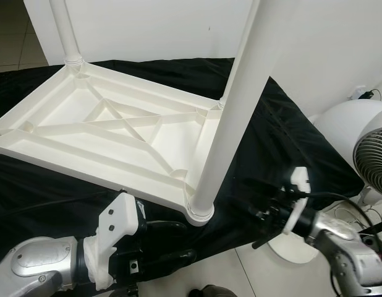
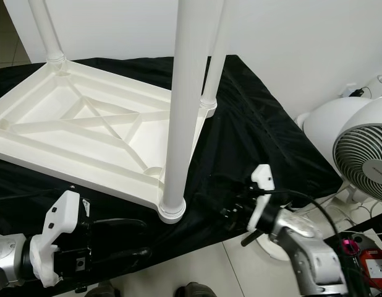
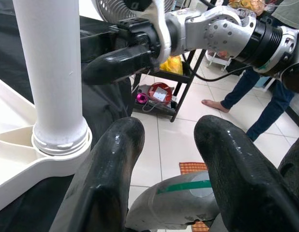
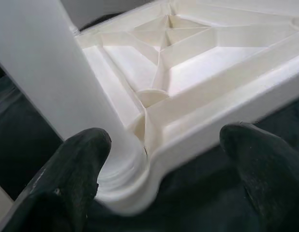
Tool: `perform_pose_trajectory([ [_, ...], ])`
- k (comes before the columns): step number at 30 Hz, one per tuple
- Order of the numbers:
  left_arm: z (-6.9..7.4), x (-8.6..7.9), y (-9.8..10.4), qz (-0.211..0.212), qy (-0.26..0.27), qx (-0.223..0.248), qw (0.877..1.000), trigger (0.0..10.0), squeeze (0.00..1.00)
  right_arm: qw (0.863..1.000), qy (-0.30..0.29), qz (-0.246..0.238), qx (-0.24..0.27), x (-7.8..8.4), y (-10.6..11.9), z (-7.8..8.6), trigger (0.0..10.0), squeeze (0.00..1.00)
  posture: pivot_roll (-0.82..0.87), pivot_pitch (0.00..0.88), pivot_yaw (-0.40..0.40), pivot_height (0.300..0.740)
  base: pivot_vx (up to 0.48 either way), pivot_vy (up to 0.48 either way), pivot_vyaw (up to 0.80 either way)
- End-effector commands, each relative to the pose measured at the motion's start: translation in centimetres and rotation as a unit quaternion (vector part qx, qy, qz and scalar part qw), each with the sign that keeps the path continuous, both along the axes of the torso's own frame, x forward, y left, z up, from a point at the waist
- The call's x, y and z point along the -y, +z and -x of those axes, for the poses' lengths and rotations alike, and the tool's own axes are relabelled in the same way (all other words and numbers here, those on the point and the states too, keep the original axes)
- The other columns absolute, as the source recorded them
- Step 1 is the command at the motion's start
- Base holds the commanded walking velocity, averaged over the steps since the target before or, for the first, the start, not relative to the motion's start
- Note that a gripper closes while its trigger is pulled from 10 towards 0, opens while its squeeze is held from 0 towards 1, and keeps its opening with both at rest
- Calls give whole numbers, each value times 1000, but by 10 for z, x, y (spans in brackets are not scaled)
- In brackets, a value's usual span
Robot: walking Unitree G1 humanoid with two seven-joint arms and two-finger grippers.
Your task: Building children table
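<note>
My left hand (image 1: pixel 178 242) hovers released, black fingers apart, just below the near corner of the upturned white ribbed plastic tabletop (image 1: pixel 110 136). My right hand (image 2: pixel 231 210) is also spread, grasping nothing, near the same corner from the other side. The near white cylindrical plastic leg (image 1: pixel 231 117) stands upright in that corner socket. The tabletop lies on a surface draped in black cloth (image 1: pixel 265 148). Two more white legs (image 1: pixel 66 31) stand at the far corners. A white round fan (image 2: pixel 364 148) stands to the right.
</note>
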State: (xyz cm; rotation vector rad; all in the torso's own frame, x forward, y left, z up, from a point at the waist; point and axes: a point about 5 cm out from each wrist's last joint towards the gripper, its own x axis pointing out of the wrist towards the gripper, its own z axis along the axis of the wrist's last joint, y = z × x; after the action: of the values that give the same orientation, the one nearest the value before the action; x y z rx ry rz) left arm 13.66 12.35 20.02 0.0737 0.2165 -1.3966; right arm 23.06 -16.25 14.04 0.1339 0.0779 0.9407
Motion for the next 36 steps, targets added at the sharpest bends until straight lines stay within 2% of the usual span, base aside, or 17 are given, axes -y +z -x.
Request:
perform_pose_trajectory([
  [1, 2, 3, 1, 5, -10, -3, 1000, 10000, 0, 1000, 0, 0, 8, -9, -1, -5, 10000, 0, 23, 69, -68, 740, 0, 0, 0],
  [4, 2, 3, 1, 5, -10, -3, 1000, 10000, 0, 1000, 0, 0, 8, -9, -1, -5, 10000, 0, 23, 69, -68, 740, 0, 0, 0],
  [9, 5, 5, 4, 14, -14, -2, 1000, 10000, 0, 999, 29, -25, 14, -39, -1, -13, 10000, 0, 33, 67, -77, 740, 0, 0, 0],
  [12, 5, 5, 5, 14, -15, -3, 1000, 10000, 0, 998, 48, -28, 14, -46, -1, -13, 10000, 0, 36, 64, -79, 740, 0, 0, 0],
  [15, 7, 6, 5, 17, -22, -10, 1000, 10000, 0, 995, 93, -37, 3, -61, -1, -9, 10000, 0, 37, 64, -86, 740, 0, 0, 0],
  [20, 8, 7, 7, 21, -28, -17, 999, 10000, 0, 992, 122, -42, 3, -75, 0, -8, 10000, 0, 39, 63, -87, 740, 0, 0, 0],
  [22, 8, 8, 7, 23, -31, -19, 999, 10000, 0, 989, 140, -49, -4, -84, 0, -8, 10000, 0, 43, 63, -89, 740, 0, 0, 0],
  [23, 7, 9, 8, 28, -32, -20, 999, 10000, 0, 985, 163, -57, -3, -93, 2, -8, 10000, 0, 46, 60, -93, 740, 0, 0, 0],
  [25, 7, 9, 9, 32, -33, -20, 999, 10000, 0, 982, 178, -61, -2, -99, 4, -8, 10000, 0, 46, 60, -93, 740, 0, 0, 0],
  [29, 5, 11, 10, 43, -30, -19, 998, 10000, 0, 982, 180, -61, 10, -104, 6, -11, 10000, 0, 50, 60, -90, 740, 0, 0, 0],
  [31, 1, 13, 11, 54, -23, -20, 998, 10000, 0, 987, 151, -57, 22, -99, 8, -18, 10000, 0, 49, 61, -90, 740, 0, 0, 0],
  [36, -2, 15, 11, 60, -15, -23, 998, 10000, 0, 987, 149, -61, 13, -97, 8, -20, 10000, 0, 40, 63, -86, 740, 0, 0, 0],
])
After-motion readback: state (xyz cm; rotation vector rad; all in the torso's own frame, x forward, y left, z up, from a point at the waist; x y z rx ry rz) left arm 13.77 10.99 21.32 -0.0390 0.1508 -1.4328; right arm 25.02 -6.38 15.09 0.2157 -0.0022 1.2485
